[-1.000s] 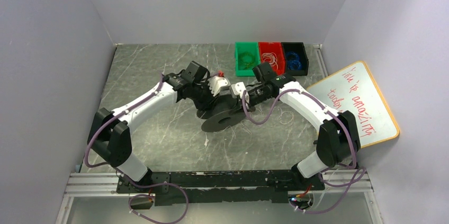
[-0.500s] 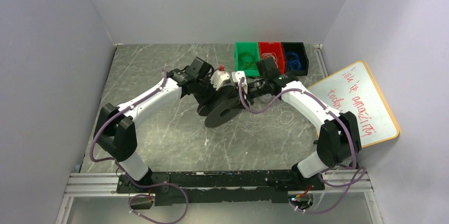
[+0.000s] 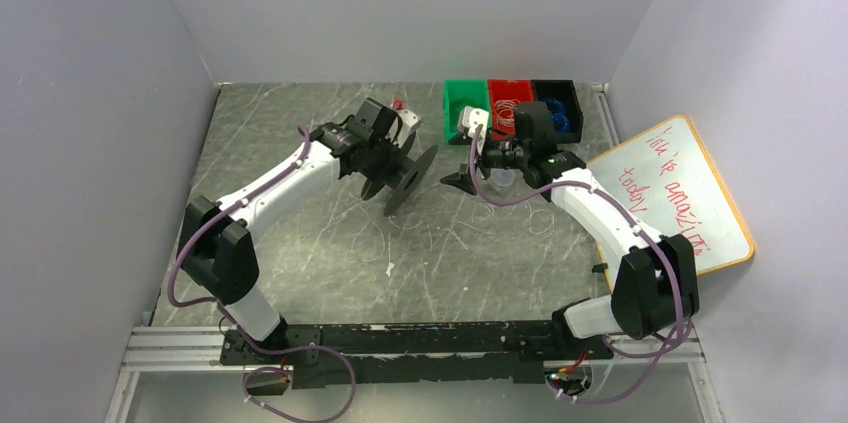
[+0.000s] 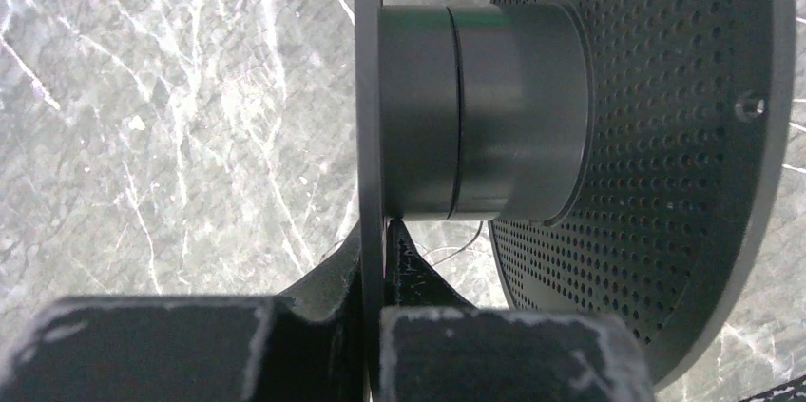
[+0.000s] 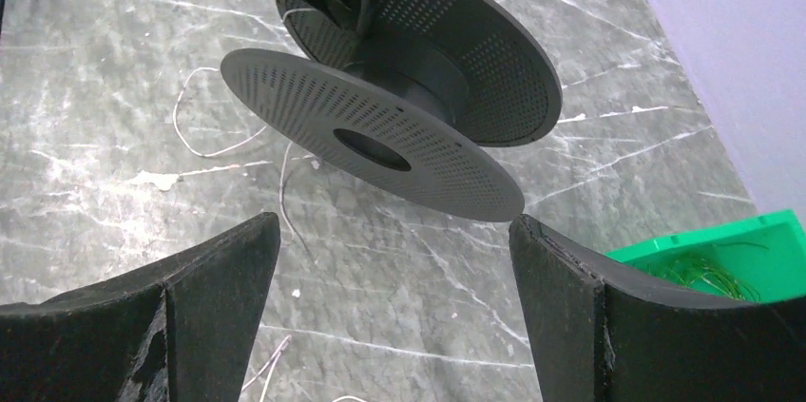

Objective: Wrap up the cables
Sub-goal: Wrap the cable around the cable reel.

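Observation:
A big black spool with perforated flanges hangs tilted on edge above the table's middle rear. My left gripper is shut on one thin flange, its fingertips reaching the hub. My right gripper stands open to the spool's right, apart from it; in the right wrist view the spool lies beyond the spread fingers. The cables, thin whitish wire, lie in loose curls on the table under and in front of the spool. One strand shows below the flange.
Green, red and black bins with wire bundles stand at the rear, just behind the right gripper. A whiteboard leans at the right wall. The green bin sits right beside the right finger.
The right gripper let go of the spool, opened wide and drew back toward the bins. The left arm moved the raised spool a little toward the rear left and turned it.

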Controlling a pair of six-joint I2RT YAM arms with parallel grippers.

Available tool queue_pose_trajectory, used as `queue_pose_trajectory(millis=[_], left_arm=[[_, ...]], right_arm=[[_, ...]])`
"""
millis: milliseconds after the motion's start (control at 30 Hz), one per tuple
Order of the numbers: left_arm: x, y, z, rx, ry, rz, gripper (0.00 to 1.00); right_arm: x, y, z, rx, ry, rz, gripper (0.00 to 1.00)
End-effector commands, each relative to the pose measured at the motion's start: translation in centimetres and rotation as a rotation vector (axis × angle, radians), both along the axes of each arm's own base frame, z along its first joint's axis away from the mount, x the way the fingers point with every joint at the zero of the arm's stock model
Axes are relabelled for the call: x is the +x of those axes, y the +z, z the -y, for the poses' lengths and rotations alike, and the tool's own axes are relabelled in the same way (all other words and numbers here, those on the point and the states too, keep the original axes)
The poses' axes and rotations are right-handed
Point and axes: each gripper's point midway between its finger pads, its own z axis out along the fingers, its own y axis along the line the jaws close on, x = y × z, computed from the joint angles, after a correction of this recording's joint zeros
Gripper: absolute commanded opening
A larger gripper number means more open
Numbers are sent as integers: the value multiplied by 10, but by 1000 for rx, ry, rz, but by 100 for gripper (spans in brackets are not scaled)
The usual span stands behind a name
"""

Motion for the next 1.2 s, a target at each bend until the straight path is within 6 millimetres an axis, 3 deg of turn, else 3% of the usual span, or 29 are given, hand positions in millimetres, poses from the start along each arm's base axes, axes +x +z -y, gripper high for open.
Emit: queue_pose_trajectory(millis=[0, 167, 300, 467, 667, 833, 1167], left_arm=[[22, 74, -1, -122, 85, 187, 3], [29, 119, -8, -294, 129, 207, 3], [24, 152, -11, -417, 89, 211, 3], [18, 179, -10, -473, 33, 257, 3], [6, 207, -6, -567, -52, 262, 3], [3, 231, -11, -615, -56, 299, 3], [-13, 270, -13, -789, -108, 270, 3]], right_arm=[[7, 21, -2, 55, -37, 56, 94], [-2, 17, -6, 71, 16, 40, 96], [-12, 11, -8, 65, 68, 46, 96], [-14, -7, -17, 60, 77, 10, 95], [-20, -36, -44, 26, 100, -15, 94], [-6, -49, -60, 3, 4, -13, 92], [17, -67, -69, 74, -159, -123, 89]])
